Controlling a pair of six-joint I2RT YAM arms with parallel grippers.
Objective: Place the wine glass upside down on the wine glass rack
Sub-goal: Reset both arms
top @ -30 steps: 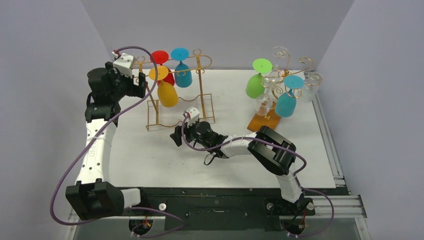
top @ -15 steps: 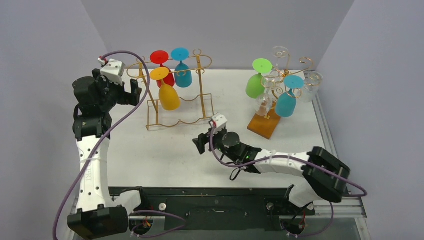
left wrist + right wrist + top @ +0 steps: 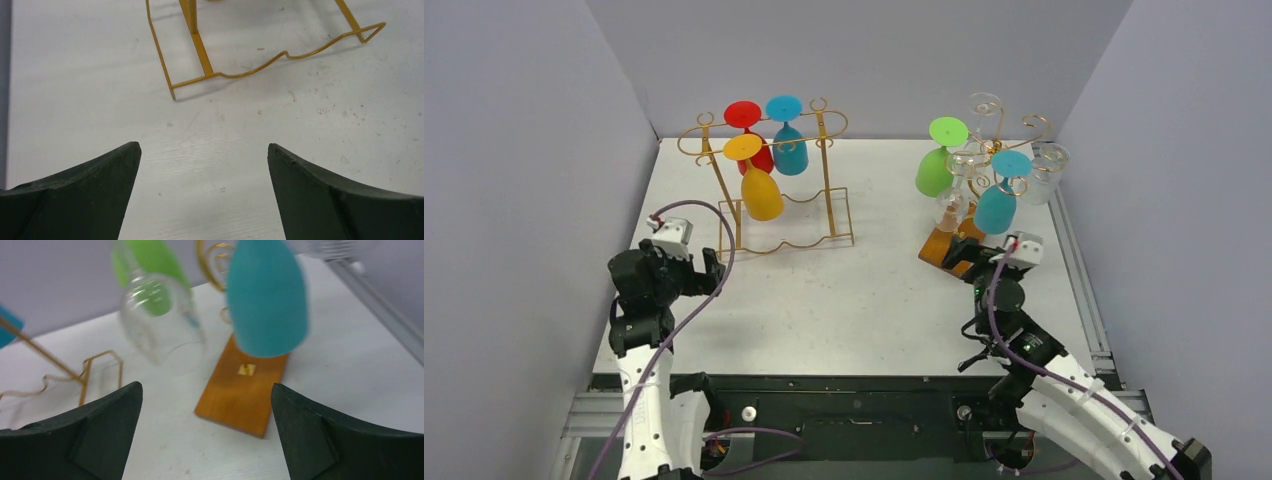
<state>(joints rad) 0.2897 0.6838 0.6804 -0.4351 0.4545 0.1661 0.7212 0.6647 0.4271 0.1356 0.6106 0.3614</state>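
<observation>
Yellow glass inverted on gold rack; left pincer, right pincer spread

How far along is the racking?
Looks done: yellow glass, red glass and blue glass hang inverted on left rack; green glass, teal glass and clear glass on right rack. In hand: nothing; left gripper and right gripper open, empty. Left: no loose glass visible.

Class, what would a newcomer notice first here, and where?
Bright glasses hang upside down: red glass, blue glass and yellow glass on the gold wire rack far left; green glass and teal glass on the wood-based rack far right. Nearer, the left gripper and right gripper are open, holding nothing.
</observation>
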